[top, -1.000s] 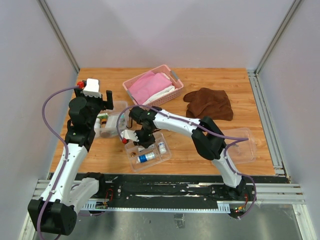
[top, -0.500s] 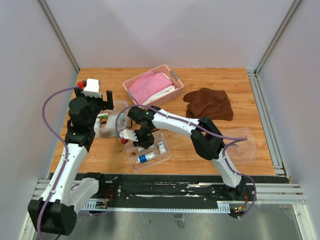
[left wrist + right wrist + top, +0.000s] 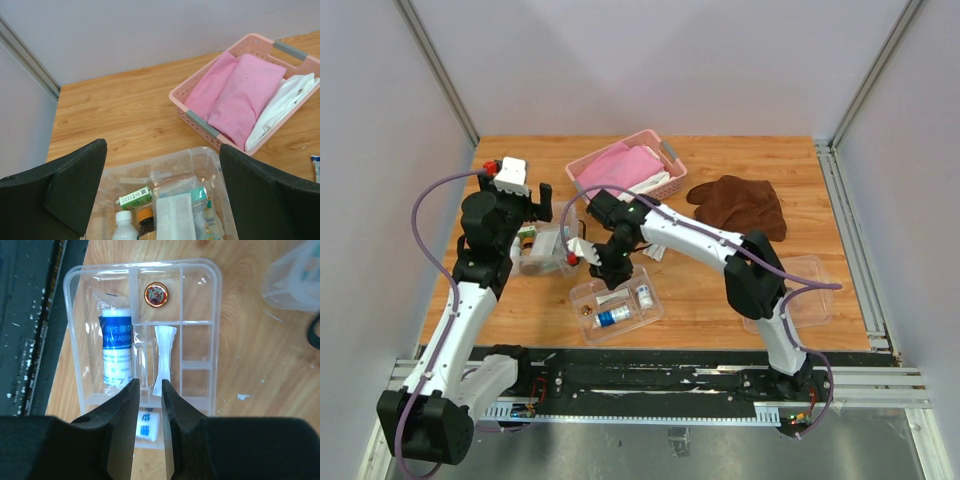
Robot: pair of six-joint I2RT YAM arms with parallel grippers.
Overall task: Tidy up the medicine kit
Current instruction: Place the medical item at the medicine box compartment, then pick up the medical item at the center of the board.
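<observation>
L gripper (image 3: 162, 148) wide over clear rounded box (image 3: 115, 186); R gripper (image 3: 149, 385) narrow above divided tray (image 3: 200, 340), grip unclear.

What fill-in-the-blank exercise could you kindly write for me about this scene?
1. The slatted basket is ____ in colour.
2. The white roll in the divided tray has a ____ label.
3. The crumpled cloth lying right of the basket is ____.
4. The left fingers stand wide apart above a clear ____ holding bottles.

Missing words: pink; blue; brown; box.
</observation>
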